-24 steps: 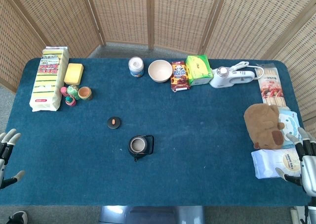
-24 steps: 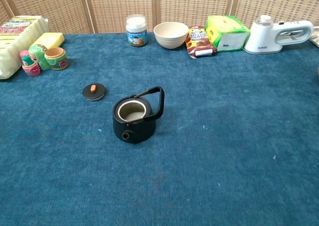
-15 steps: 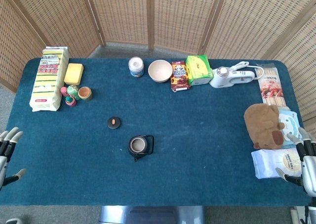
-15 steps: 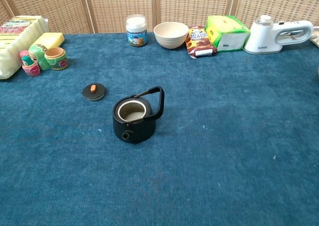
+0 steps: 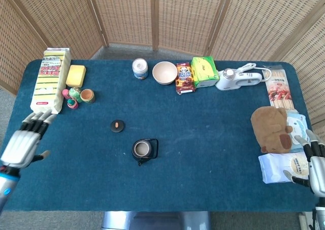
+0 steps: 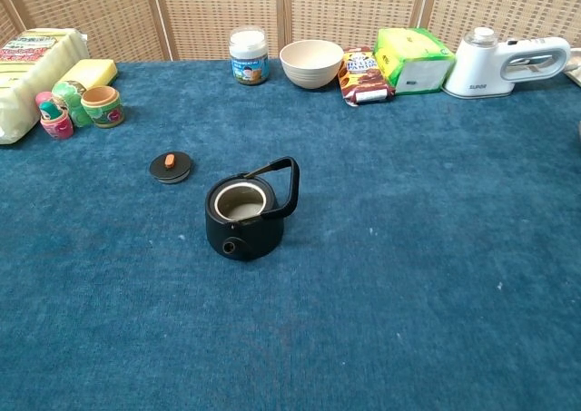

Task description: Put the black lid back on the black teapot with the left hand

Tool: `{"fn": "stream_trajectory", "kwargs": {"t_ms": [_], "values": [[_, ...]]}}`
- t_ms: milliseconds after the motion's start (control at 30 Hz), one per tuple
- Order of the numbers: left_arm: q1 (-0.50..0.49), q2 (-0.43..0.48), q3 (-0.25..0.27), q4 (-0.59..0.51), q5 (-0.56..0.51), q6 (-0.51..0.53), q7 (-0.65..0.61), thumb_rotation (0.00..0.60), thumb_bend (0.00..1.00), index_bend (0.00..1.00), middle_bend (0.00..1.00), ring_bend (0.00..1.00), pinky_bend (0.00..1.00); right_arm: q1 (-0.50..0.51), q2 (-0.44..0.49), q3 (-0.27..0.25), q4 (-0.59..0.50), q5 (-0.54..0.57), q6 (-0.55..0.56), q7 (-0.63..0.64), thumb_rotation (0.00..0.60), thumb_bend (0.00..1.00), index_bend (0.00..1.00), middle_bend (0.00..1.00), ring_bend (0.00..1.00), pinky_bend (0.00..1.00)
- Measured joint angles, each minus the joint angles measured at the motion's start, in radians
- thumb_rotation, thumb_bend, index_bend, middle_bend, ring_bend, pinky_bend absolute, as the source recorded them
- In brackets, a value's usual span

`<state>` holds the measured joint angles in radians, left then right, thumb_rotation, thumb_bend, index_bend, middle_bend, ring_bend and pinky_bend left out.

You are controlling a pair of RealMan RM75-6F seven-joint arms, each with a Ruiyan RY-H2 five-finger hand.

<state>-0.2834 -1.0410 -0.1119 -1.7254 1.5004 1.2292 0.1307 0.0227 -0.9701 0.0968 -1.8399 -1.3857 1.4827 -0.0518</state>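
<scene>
The left hand is hovering empty, fingers apart, at the frame's left edge, well apart from the black lid lying just upper-left of the open black teapot, so reaching for that lid looks next.

wicker folding screen, blue-covered table

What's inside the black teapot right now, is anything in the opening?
The black teapot stands open and shows only a pale inner wall; nothing is seen inside, though its bottom is hidden by the rim. The black lid lies apart on the cloth.
</scene>
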Motion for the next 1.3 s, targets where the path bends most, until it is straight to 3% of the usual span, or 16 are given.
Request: {"fn": "stream_trajectory", "kwargs": {"t_ms": [233,467,833,1300], "values": [[-0.181,-0.150,-0.074,0.069,-0.149,-0.192,0.196,0.600,0.12,0.08,0.00,0.00,0.05,0.001,0.006,0.002,0.001,0.005,-0.005,0.021,0.600,0.08,0.15,0.02,0.00,0.00],[-0.303,-0.277,-0.105,0.141,-0.327,-0.297,0.403,0.600,0.14,0.12,0.00,0.00,0.05,0.004,0.017,0.005,0.006,0.012,-0.018,0.054,0.600,0.08,0.15,0.02,0.00,0.00],[-0.437,-0.443,-0.114,0.252,-0.595,-0.330,0.648,0.600,0.14,0.12,0.00,0.00,0.05,0.012,0.034,0.006,0.011,0.021,-0.043,0.096,0.600,0.08,0.15,0.02,0.00,0.00],[-0.564,-0.543,-0.077,0.298,-0.816,-0.309,0.843,0.600,0.14,0.12,0.00,0.00,0.05,0.016,0.037,0.008,0.011,0.031,-0.051,0.105,0.600,0.08,0.15,0.02,0.00,0.00]]}}
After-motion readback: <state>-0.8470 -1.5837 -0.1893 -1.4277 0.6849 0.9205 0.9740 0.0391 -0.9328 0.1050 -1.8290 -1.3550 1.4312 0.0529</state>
